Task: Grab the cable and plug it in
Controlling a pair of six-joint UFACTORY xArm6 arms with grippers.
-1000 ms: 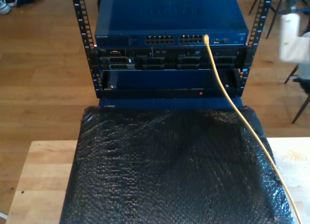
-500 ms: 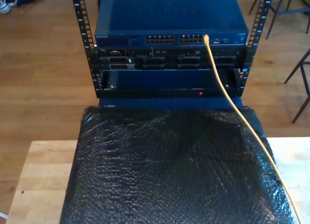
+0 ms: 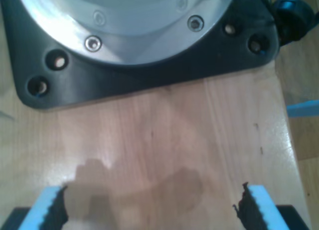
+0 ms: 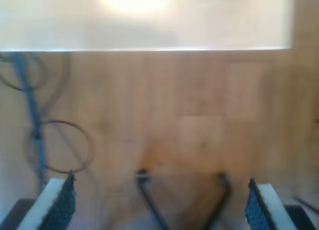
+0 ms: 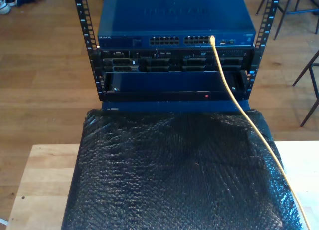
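Wooden flooring is running behind and beside the rack [image 5: 84, 36] in the exterior view, with a pale wooden table [image 5: 42, 180] lying at 6 o'clock under a sheet of black bubble wrap [image 5: 174, 175]. Blue network switch [image 5: 174, 21] is sitting in the rack at 12 o'clock, its row of ports facing the camera. Darker units are sitting just below it.

Cable [image 5: 239, 105] is already sitting in a port near the right end of the port row in the exterior view, its plug end touching the switch face. From there the yellow line is dropping toward 5 o'clock, crossing the bubble wrap's edge and leaving the picture at the bottom.

My first gripper [image 3: 149, 210] is hovering over bare light wood, jaws standing wide apart, nothing between them; a black base plate [image 3: 149, 65] with a silver ring is lying beyond.

My second gripper [image 4: 159, 205] is hanging above blurred wooden floor, jaws likewise spread wide and gripping nothing. Dark chair legs [image 4: 149, 200] and thin loops of wire [image 4: 65, 145] are showing on the floor below.
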